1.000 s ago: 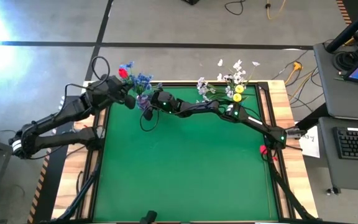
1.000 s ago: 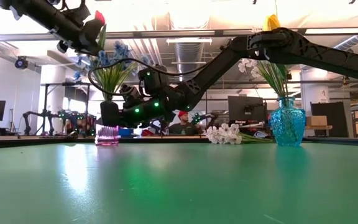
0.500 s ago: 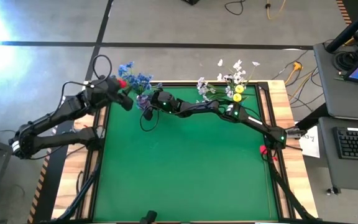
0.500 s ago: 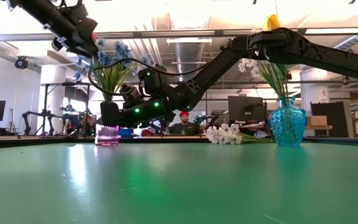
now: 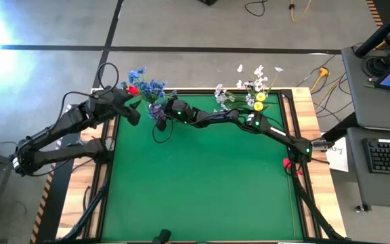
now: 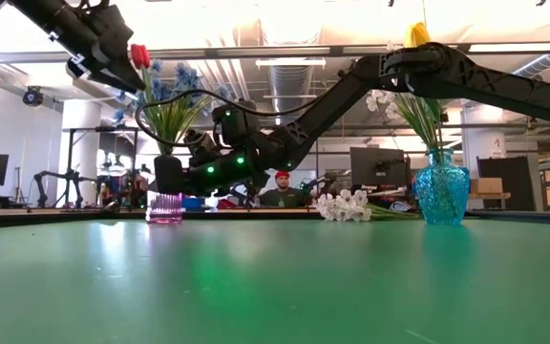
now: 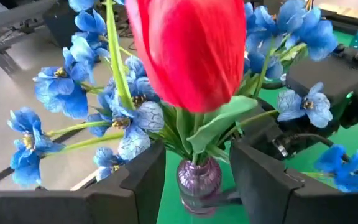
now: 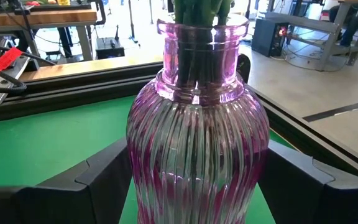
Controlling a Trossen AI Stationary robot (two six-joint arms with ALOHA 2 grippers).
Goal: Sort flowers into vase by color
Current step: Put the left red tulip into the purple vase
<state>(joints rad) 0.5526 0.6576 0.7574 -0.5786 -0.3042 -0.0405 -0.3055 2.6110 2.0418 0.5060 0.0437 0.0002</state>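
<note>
Green felt tabletop (image 5: pixel 202 176) is bare in front. At its far edge, a purple vase (image 6: pixel 165 206) holds blue flowers (image 6: pixel 175 81) and a red tulip (image 7: pixel 188 50); white blossoms (image 6: pixel 344 205) still lie loose beside a blue vase (image 6: pixel 441 191). The right gripper (image 8: pixel 185 180) brackets the purple vase, jaws wide. The left gripper (image 7: pixel 194 165), parted, straddles the tulip's stem.
</note>
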